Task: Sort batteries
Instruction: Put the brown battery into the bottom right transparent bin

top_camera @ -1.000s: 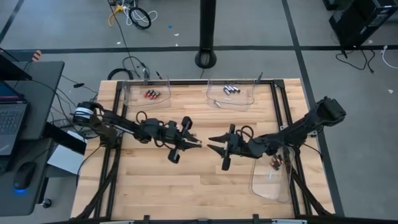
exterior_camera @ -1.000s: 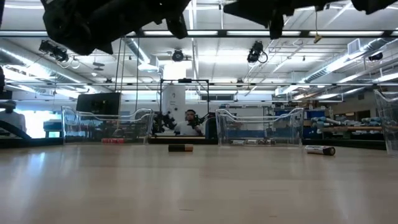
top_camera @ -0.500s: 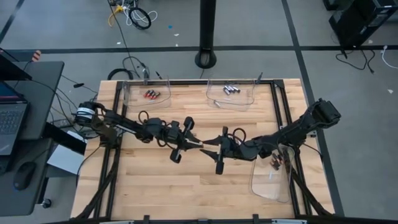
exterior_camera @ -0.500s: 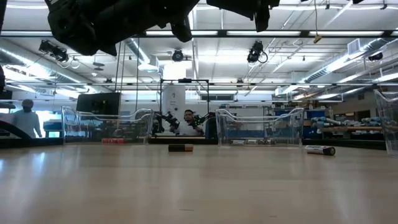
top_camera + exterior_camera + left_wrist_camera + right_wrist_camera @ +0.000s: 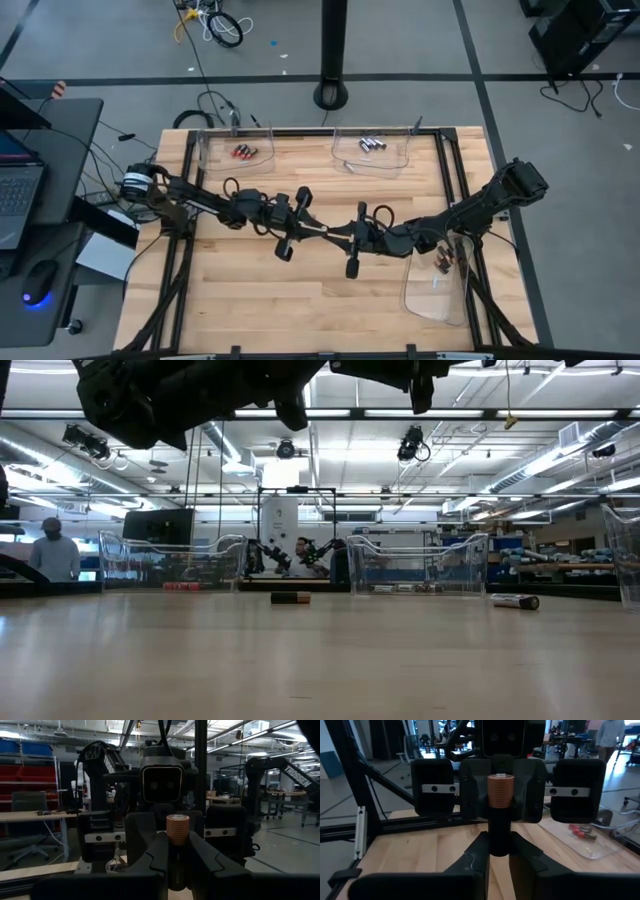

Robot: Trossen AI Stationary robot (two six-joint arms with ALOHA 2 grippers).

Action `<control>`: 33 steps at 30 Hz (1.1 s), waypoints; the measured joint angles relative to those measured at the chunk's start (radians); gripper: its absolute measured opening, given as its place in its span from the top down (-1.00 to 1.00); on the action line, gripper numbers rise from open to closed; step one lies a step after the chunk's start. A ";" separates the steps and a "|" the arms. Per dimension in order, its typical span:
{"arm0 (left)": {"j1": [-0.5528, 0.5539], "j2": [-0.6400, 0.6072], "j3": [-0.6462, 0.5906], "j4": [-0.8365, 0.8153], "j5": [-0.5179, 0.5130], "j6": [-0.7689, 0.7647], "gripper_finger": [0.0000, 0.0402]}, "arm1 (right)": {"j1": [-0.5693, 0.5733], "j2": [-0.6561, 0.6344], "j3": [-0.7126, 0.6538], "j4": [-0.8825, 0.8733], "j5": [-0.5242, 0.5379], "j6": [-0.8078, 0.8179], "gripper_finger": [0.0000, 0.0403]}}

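Pincers meet over the middle of the worktop (image 5: 300,300), tip to tip: the left pincer (image 5: 322,232) and right pincer (image 5: 342,236) are both clamped on one copper-and-black battery (image 5: 177,832), held in the air between them. Other batteries lie in the back trays (image 5: 372,154), and two lie loose on the wood.

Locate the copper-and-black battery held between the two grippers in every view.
High view: battery at mid-table, where left gripper and right gripper meet.
Low view: not in it.
Left wrist view: centre, copper end up.
Right wrist view: centre, copper end up.
Shared landmark: clear tray of red batteries.
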 joint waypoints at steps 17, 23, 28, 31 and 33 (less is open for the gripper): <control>0.000 -0.001 0.000 -0.016 -0.039 0.030 0.51 | 0.006 -0.089 -0.001 -0.125 0.044 0.002 0.72; 0.004 -0.003 0.000 -0.021 -0.027 0.095 0.51 | 0.017 -0.221 -0.001 -0.397 0.077 0.140 0.72; 0.030 -0.016 -0.005 -0.031 -0.033 0.109 0.51 | 0.042 -0.299 0.100 -0.961 0.076 0.461 0.72; 0.049 -0.030 -0.005 -0.062 -0.027 0.108 0.51 | 0.085 -0.282 0.190 -1.292 0.034 0.645 0.72; 0.059 -0.042 -0.005 -0.090 -0.026 0.109 0.51 | 0.127 -0.263 0.241 -1.452 -0.027 0.746 0.72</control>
